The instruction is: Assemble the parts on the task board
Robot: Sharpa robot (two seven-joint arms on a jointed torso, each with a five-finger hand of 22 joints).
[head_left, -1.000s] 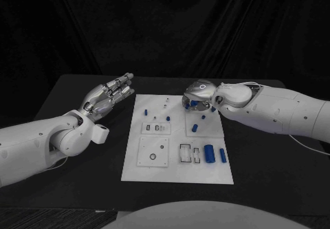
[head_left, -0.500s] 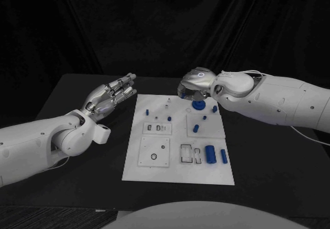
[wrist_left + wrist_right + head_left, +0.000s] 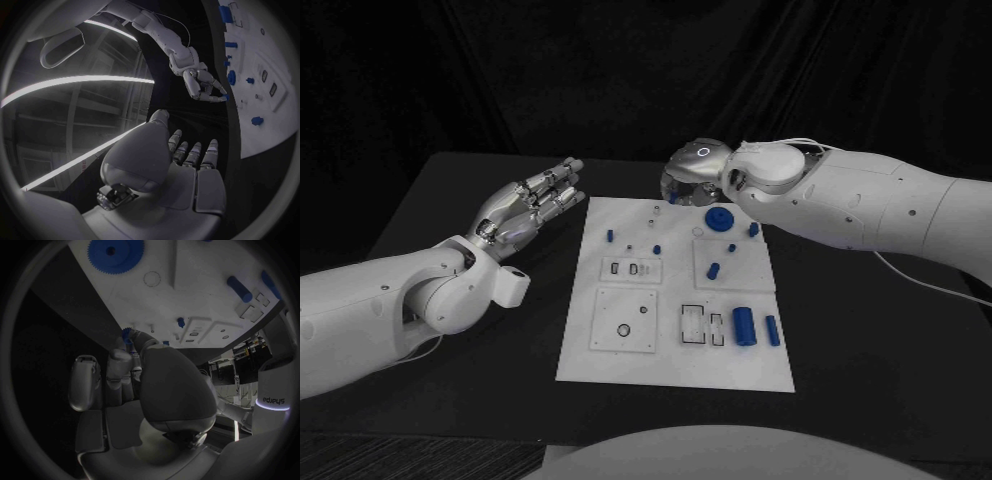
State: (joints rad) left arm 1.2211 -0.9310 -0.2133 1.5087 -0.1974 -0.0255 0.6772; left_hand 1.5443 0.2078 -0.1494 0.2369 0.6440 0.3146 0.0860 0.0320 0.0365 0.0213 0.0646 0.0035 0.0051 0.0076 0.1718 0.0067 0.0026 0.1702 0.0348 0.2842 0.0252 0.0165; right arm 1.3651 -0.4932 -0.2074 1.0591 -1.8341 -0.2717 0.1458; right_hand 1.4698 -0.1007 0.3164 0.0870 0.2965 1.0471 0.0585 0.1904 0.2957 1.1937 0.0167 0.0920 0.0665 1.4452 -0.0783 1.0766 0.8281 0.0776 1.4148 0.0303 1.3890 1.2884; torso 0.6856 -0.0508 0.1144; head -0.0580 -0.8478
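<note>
The white task board (image 3: 672, 345) lies mid-table, with two rectangular pockets near its front edge beside two blue cylinders (image 3: 741, 326) lying on it. A blue gear (image 3: 718, 220) lies flat near its far edge. The right hand (image 3: 692, 180) hovers over that far edge, fingers curled, apparently pinching a small blue part (image 3: 127, 333), while the left hand (image 3: 528, 202) is raised beside the board, fingers apart and holding nothing.

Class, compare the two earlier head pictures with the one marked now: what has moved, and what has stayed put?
The right robot hand has risen and drawn back toward the far edge of the board, uncovering a blue gear that lies on it. The hand pinches a small blue part at its fingertips. The left robot hand stays open beside the board, and the other parts have not shifted.
</note>
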